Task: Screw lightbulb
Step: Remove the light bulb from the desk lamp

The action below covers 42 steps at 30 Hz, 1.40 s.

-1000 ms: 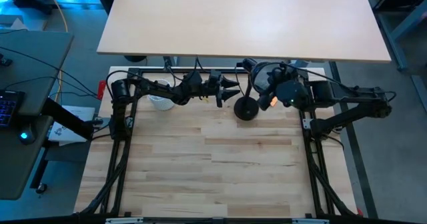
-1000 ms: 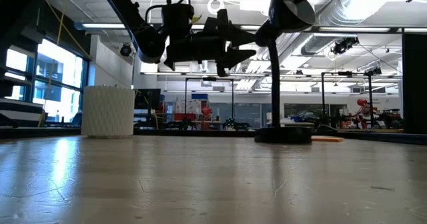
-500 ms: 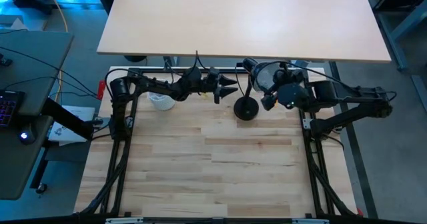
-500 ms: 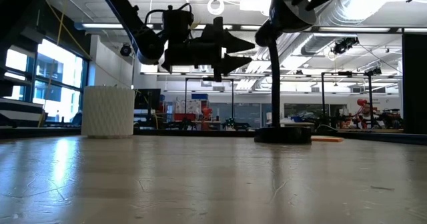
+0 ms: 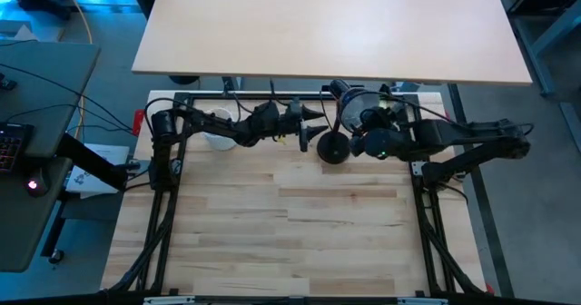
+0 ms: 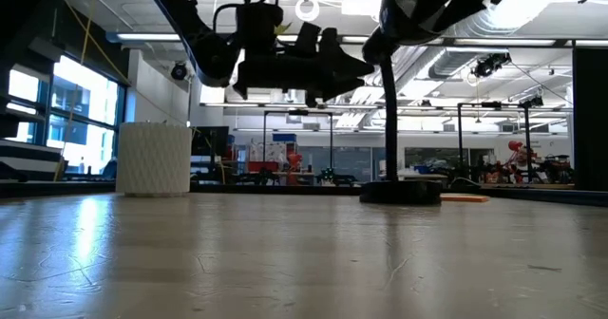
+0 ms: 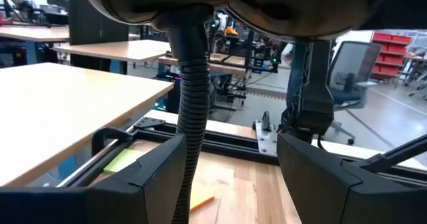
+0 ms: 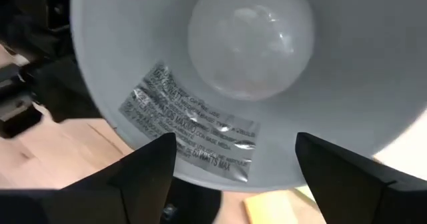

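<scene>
The white frosted lightbulb (image 8: 250, 41) sits inside the white inner side of the black desk lamp's shade (image 8: 347, 77); its screw base is hidden. The lamp's round foot (image 5: 333, 149) stands at the table's far edge. My right gripper (image 8: 233, 177) is open close before the shade's mouth, its fingers pointing at the bulb without touching it. My left gripper (image 7: 230, 184) is open, its fingertips just short of the lamp's ribbed neck (image 7: 192, 111). In the high view my left gripper (image 5: 313, 132) is left of the foot and my right gripper (image 5: 361, 137) right of it. My left gripper stands level just left of the lamp's ribbed neck (image 7: 187, 157), coming from the table's left, fingers toward the neck. The neck runs close past one fingertip (image 7: 143, 184); I cannot tell whether it touches. My right gripper touches nothing.
A white ribbed cup (image 6: 154, 158) stands at the far left of the table, under my left arm (image 5: 218, 140). A flat yellow-orange piece (image 6: 465, 197) lies on the table beside the lamp's foot. The near part of the wooden table (image 5: 290, 241) holds nothing.
My left gripper has hardly moved from its place by the lamp's neck. My right gripper has moved down.
</scene>
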Motion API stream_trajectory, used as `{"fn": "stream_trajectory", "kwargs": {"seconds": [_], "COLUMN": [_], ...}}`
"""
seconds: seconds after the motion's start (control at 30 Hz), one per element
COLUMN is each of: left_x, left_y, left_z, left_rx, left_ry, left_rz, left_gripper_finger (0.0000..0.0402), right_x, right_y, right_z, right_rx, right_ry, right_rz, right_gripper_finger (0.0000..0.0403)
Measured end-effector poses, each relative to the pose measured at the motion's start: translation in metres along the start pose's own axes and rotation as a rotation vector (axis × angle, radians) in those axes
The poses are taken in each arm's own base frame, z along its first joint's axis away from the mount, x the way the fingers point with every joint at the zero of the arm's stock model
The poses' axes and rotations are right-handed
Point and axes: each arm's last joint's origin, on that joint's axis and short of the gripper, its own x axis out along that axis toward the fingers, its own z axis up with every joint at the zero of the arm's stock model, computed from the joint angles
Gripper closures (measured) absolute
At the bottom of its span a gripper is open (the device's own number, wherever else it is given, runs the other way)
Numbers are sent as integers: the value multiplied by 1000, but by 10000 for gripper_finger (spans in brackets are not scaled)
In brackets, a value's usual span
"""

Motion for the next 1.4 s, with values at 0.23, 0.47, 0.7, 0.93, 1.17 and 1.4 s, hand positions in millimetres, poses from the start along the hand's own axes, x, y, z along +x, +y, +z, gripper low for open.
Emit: {"fn": "stream_trajectory", "kwargs": {"seconds": [0.23, 0.47, 0.7, 0.93, 1.17, 1.4], "left_x": [0, 0, 0, 0, 0, 0], "left_y": [2, 2, 2, 2, 2, 2], "left_z": [0, -1, -1, -1, -1, -1], "left_rx": [0, -2, -2, -12, -12, -11], "left_ry": [-3, 11, 14, 13, 12, 11], "left_rz": [43, 44, 44, 43, 43, 43], "left_gripper_finger": [173, 173, 173, 173, 173, 173], "right_x": [3, -13, -23, -8, 11, 24], "right_y": [14, 8, 2, -9, -12, -6], "right_z": [9, 20, 29, 35, 42, 51], "right_rx": [115, 69, 171, 268, 274, 195], "right_ry": [-57, -6, -73, -61, -25, -58], "right_rz": [93, 156, 78, 13, 5, 31], "right_gripper_finger": [96, 96, 96, 96, 96, 96]}}
